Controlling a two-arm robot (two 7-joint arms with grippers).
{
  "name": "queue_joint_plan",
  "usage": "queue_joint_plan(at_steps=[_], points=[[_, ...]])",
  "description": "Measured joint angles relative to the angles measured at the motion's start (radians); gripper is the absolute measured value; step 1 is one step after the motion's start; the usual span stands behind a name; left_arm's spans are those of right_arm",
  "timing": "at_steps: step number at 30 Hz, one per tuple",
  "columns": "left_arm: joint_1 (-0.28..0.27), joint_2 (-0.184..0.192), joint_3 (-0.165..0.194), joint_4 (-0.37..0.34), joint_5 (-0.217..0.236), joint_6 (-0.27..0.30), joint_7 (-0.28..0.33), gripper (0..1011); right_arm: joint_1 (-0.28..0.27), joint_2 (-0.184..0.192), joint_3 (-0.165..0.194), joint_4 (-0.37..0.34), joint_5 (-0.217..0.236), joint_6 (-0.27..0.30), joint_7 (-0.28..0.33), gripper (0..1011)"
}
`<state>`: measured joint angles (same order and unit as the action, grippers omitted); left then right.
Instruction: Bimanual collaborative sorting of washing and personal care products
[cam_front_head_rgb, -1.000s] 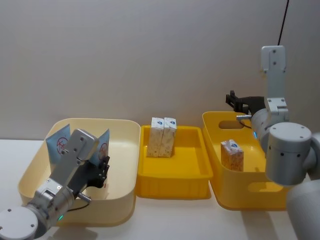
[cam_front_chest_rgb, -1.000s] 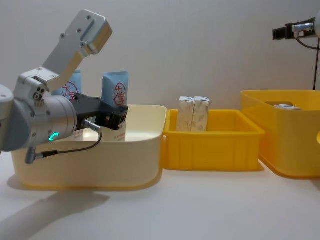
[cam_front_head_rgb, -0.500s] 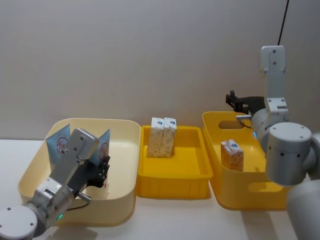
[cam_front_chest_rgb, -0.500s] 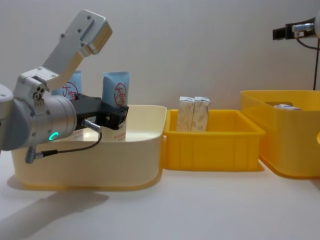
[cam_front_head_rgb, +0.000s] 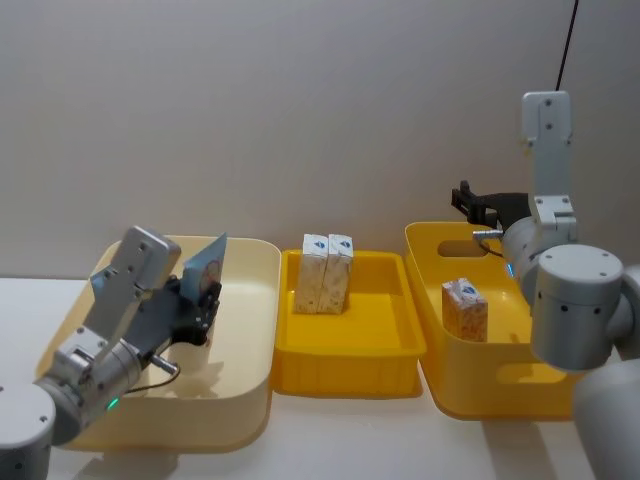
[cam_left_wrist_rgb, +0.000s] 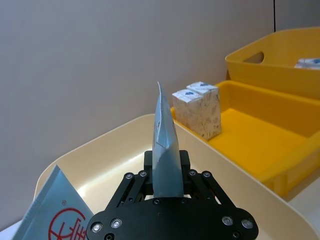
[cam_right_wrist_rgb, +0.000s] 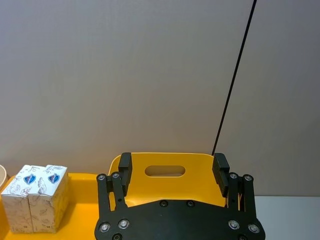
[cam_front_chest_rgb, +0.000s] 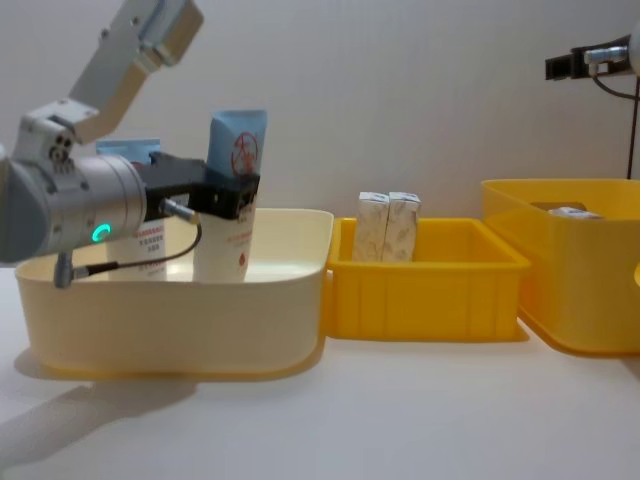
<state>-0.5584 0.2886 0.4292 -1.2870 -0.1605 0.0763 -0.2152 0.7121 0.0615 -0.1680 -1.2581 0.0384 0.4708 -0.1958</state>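
Silver-grey arms (cam_front_chest_rgb: 70, 195) with thin cables (cam_front_chest_rgb: 150, 262) carry a black, screw-studded left claw (cam_left_wrist_rgb: 166, 161) and right claw (cam_right_wrist_rgb: 172, 162).

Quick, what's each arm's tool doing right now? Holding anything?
Left tool: closed on a light-blue tube.
Right tool: open, empty, above the right yellow bin.

Three bins stand in a row on the counter (cam_front_head_rgb: 350, 445). In the left bin (cam_front_head_rgb: 250, 335), the upright squeeze tube (cam_front_head_rgb: 203, 270) is clamped in the left gripper (cam_front_head_rgb: 207, 303) toward the bin's right side, and a second squeeze tube (cam_front_head_rgb: 103, 284) sits farther left. Two cartons (cam_front_head_rgb: 327, 272) stand touching at the back of the middle bin (cam_front_head_rgb: 345, 372). A single carton (cam_front_head_rgb: 464, 310) sits in the right bin (cam_front_head_rgb: 480, 388), and the right gripper (cam_front_head_rgb: 463, 200) is above that bin's back wall.
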Motion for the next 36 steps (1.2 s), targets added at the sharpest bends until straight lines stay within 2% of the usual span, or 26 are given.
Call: queue_joint_plan(at_steps=[10,28,36], points=[[-0.011,-0.012,-0.032,0.000,-0.048,-0.024,-0.045,275,0.000,0.000,0.000,0.000,0.000,0.000,0.000,1001],[-0.018,-0.024,-0.065,-0.006,-0.073,-0.015,-0.075,275,0.000,0.000,0.000,0.000,0.000,0.000,0.000,1001],[-0.031,-0.028,-0.089,-0.005,-0.101,-0.023,-0.108,274,0.000,0.003,-0.008,0.000,-0.003,-0.014,0.011,1001]])
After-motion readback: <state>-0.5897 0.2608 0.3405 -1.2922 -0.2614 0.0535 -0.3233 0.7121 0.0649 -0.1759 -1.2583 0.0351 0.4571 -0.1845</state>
